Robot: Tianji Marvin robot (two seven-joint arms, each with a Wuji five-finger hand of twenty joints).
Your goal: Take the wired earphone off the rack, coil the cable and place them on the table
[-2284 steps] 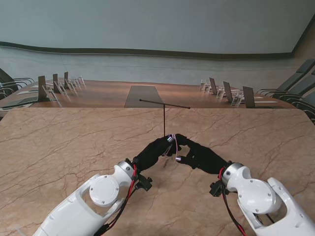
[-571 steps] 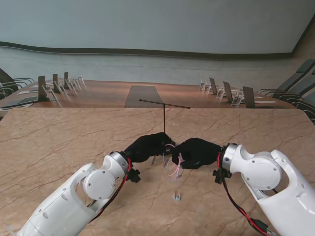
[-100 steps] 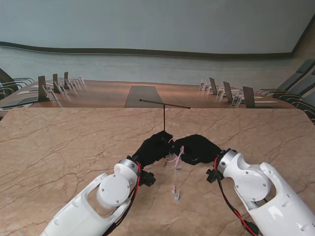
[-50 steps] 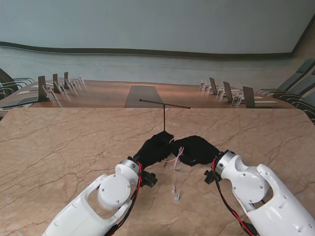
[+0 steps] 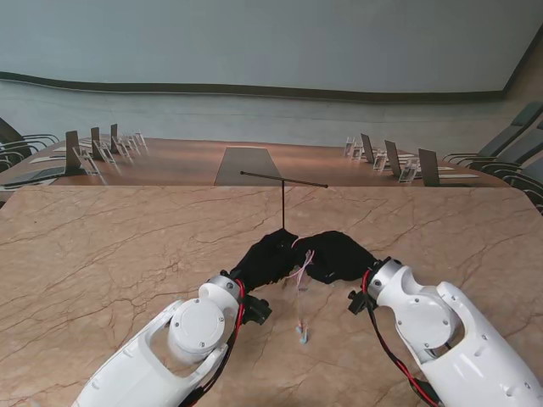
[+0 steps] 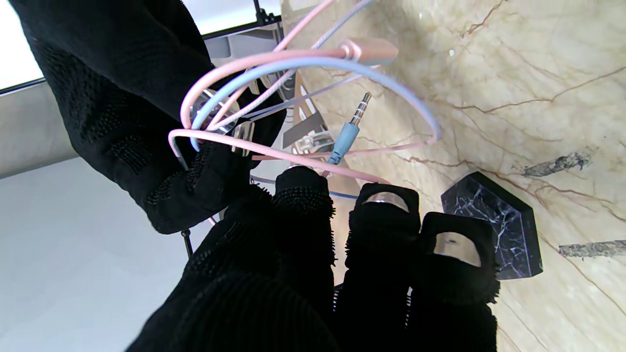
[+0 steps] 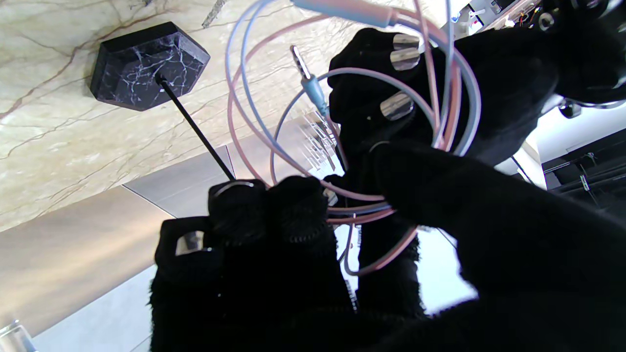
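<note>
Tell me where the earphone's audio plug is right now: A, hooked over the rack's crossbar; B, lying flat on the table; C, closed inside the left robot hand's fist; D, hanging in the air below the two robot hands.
D: in the stand view the plug dangles on its cable below the left robot hand and right robot hand, and the left wrist view shows it free in the air, off the table.

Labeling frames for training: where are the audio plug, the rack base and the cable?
audio plug (image 6: 361, 105): left wrist view, metal tip.
rack base (image 7: 146, 63): right wrist view, marbled top face.
cable (image 7: 234, 117): right wrist view, pink loop.
</note>
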